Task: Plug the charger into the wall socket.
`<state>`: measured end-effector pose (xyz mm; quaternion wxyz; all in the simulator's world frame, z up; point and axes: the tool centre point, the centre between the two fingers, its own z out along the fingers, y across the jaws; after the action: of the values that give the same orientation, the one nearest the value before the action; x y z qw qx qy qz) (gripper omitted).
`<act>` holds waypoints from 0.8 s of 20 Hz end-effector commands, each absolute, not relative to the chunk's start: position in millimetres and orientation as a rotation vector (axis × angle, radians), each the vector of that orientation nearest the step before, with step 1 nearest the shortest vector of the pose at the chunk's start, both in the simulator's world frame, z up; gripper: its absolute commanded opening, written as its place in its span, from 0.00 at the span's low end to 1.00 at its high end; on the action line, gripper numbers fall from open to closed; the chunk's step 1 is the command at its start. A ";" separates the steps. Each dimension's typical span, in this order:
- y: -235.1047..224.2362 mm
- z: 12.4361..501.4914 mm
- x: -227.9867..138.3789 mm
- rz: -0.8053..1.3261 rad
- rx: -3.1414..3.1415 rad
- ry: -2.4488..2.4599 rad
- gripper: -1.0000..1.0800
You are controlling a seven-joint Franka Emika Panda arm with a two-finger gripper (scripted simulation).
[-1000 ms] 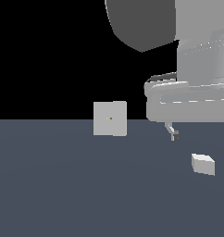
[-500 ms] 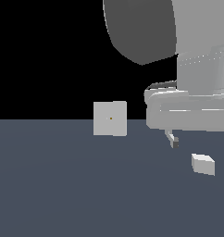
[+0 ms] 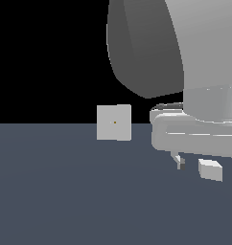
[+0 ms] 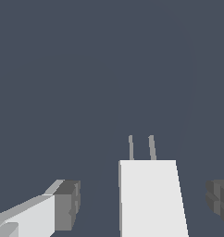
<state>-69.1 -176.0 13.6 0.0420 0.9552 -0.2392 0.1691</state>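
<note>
No writing or brand mark is readable anywhere. The biggest thing is the robot arm (image 3: 185, 57), smooth and rounded, grey to white, filling the upper part at the exterior view's right. Under it lies the counter (image 3: 65, 191), a flat matte slate-blue surface without texture. The wall socket (image 3: 114, 122) is a thin pale square plate standing upright at the far edge of the counter, with a tiny orange dot in its centre. The hand (image 4: 144, 203) hangs just above the counter with its dark ribbed fingertips (image 4: 67, 203) spread wide apart, pinching nothing. The charger (image 4: 153, 199), a plain white boxy block with two thin grey prongs (image 4: 141, 147), lies on the counter between the fingers, touching neither, well apart from the socket.
</note>
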 end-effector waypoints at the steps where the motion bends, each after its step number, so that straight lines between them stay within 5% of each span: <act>1: -176.1 11.5 -68.6 0.519 2.923 -0.732 0.96; 2: -176.1 11.5 -68.6 0.519 2.923 -0.732 0.00; 16: -173.2 13.8 -68.0 0.519 2.924 -0.727 0.00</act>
<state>-69.1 -175.7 12.7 0.0425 0.9551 -0.2394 0.1693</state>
